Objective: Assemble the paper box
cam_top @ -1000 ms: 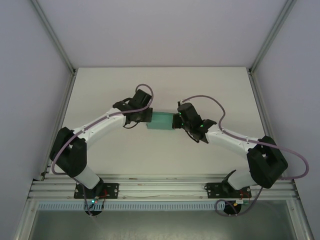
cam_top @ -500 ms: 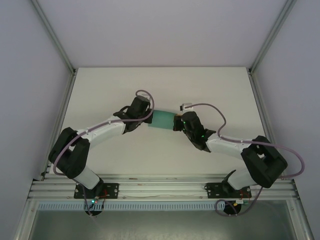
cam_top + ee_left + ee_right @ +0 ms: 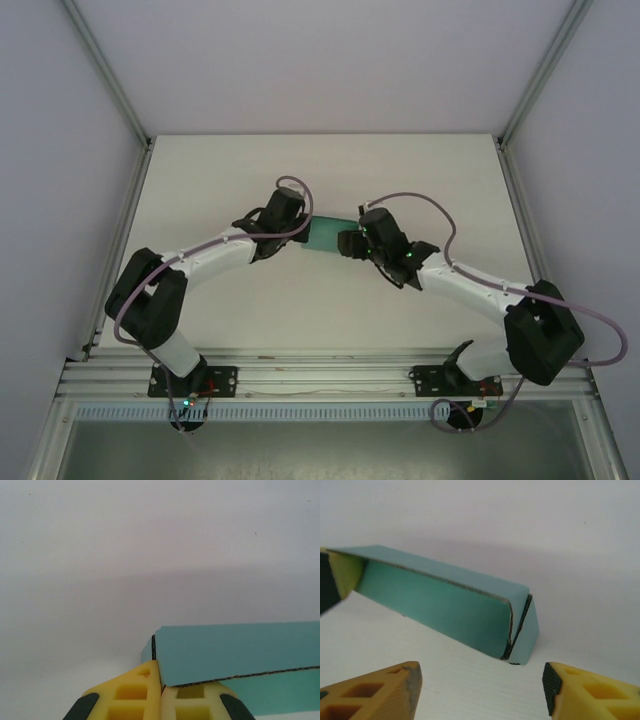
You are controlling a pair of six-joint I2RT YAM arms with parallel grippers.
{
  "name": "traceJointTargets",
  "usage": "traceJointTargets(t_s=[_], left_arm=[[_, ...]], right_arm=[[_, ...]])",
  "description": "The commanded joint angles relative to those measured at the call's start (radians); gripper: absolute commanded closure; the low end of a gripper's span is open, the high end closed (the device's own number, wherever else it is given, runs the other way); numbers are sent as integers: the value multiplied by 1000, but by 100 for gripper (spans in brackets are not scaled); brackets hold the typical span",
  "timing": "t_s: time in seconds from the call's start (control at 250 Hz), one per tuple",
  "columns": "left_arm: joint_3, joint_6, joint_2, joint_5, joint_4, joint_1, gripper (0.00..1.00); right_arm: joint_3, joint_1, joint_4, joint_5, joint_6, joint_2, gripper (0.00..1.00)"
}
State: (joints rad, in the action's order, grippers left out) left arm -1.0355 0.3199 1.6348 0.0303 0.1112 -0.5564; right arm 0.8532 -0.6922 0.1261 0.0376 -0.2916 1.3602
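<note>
Since a second ago the right gripper (image 3: 481,677) has let go: its fingers now stand wide apart, just short of the box (image 3: 440,602) and touching nothing. The left gripper (image 3: 161,677) is clamped on the box's other end, fingers pressed together on a thin edge of card. The box sits mid-table (image 3: 250,180) between the two grippers. From above only a small teal patch (image 3: 325,235) shows, the rest being covered by both wrists. In the left wrist view the box runs off the right edge. In the right wrist view its far end is hidden behind a left finger (image 3: 340,575); the near end flap (image 3: 525,635) stands slightly ajar, the inside too dark to make out.
</note>
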Motion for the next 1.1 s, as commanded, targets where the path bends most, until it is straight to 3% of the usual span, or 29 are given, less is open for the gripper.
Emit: traceJointTargets(t_s=[0.0, 0.116, 0.256, 0.604, 0.696, 1.095], left_arm=[[58, -1, 90, 97, 249, -13, 100], [41, -7, 95, 84, 268, -12, 100], [24, -12, 97, 85, 278, -13, 100], [-25, -29, 94, 86, 283, -13, 100], [-41, -40, 75, 106, 282, -13, 78], [-82, -194, -81, 199, 333, 11, 24]], right_arm=[[61, 27, 131, -37, -54, -5, 28], [88, 76, 98, -65, -119, 4, 28], [110, 146, 82, 8, -184, 43, 40], [34, 162, 56, 60, -165, 124, 46], [-9, 162, 42, 71, -173, 117, 47], [-61, 162, 73, 56, -182, 142, 49]])
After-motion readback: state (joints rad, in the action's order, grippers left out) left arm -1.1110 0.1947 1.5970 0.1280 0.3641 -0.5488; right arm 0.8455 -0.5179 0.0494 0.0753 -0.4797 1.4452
